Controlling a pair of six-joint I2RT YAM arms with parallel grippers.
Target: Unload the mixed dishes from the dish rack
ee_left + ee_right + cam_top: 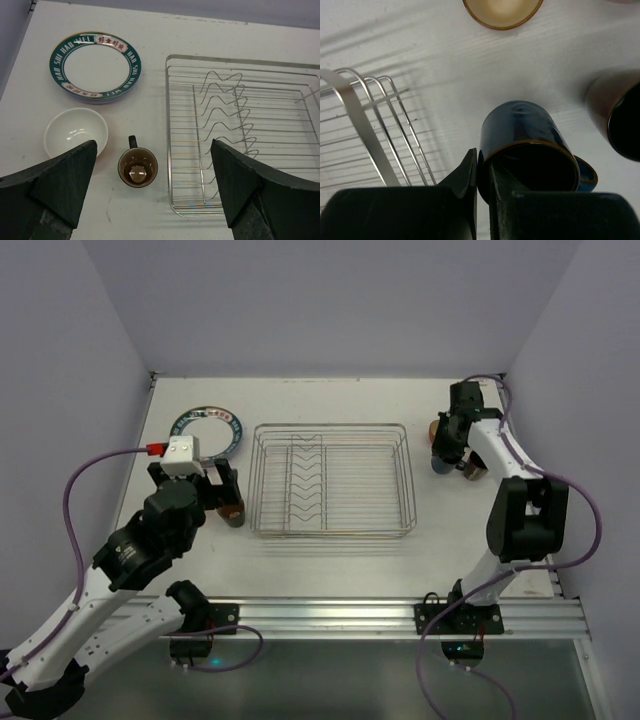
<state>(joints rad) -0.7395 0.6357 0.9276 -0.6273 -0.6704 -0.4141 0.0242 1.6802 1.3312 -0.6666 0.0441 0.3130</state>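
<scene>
Right wrist view: the right gripper (pixel 482 180) pinches the blue mug (pixel 520 135) by its rim, right of the empty dish rack (pixel 330 425); that thin grip could slip, knocking the dark mug (pixel 620 120) beside it. Left gripper (pixel 152 150) hangs wide open, holding nothing.

White worktop (pixel 330 570), matte, faint scuffs in the close view. Lavender walls box it in: back wall (pixel 330 300) at 12 o'clock, left wall (pixel 60 360) at 9, right wall (pixel 600 340) at 3. Aluminium rail (pixel 340 618) runs along the 6 o'clock edge. Below it, a dull grey-green surface (pixel 380 680), can't tell if it's floor. Light is even and diffuse, shadows soft.
</scene>
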